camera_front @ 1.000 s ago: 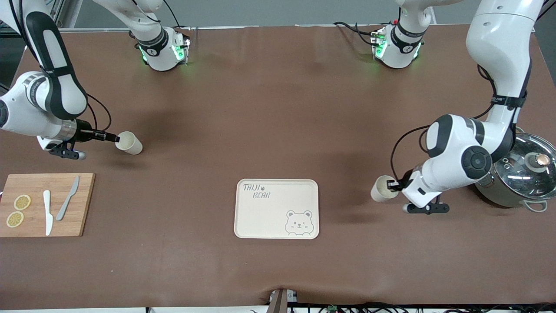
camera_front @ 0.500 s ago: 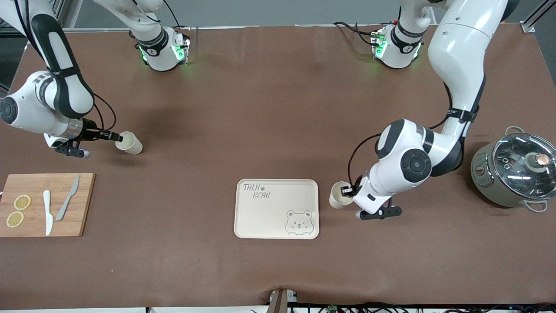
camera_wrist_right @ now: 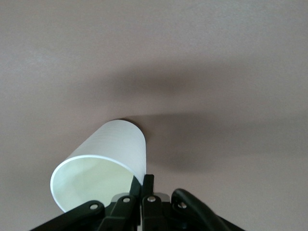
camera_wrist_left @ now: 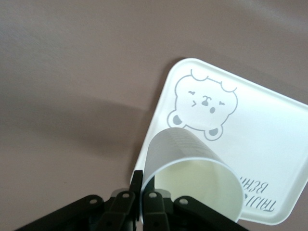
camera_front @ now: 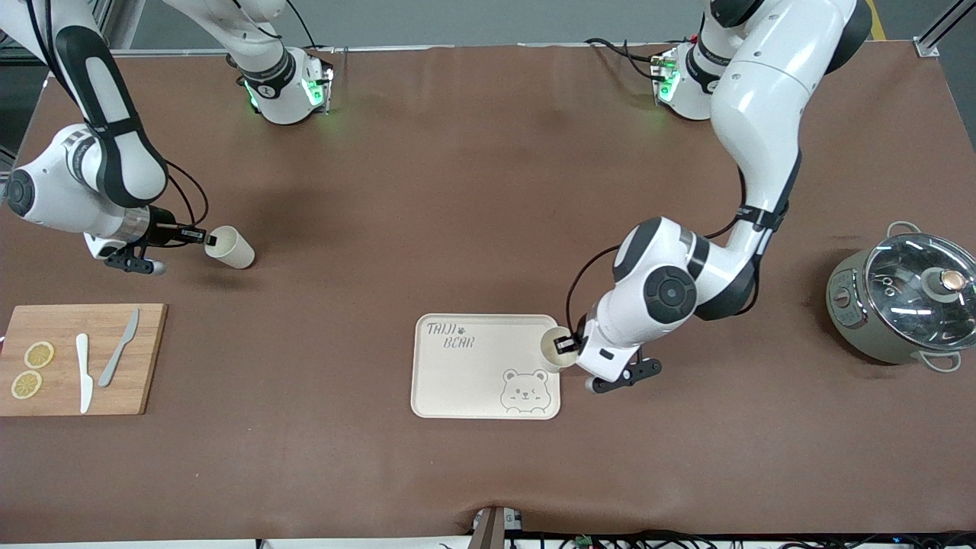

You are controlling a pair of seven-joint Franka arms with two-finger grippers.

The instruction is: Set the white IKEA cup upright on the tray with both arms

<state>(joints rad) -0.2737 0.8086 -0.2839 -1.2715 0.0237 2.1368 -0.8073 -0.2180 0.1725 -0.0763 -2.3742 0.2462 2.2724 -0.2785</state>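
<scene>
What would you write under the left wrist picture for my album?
The left hand pinches the rim of a white cup, carrying it over the edge of the bear tray.

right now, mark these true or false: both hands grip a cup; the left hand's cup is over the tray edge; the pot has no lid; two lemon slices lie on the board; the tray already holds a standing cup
1. Both hands grip a cup: true. The left hand and right hand each pinch a cup rim.
2. The left hand's cup is over the tray edge: true.
3. The pot has no lid: false, a glass lid covers it.
4. Two lemon slices lie on the cutting board: true.
5. The tray already holds a standing cup: false, none stands on it.
</scene>
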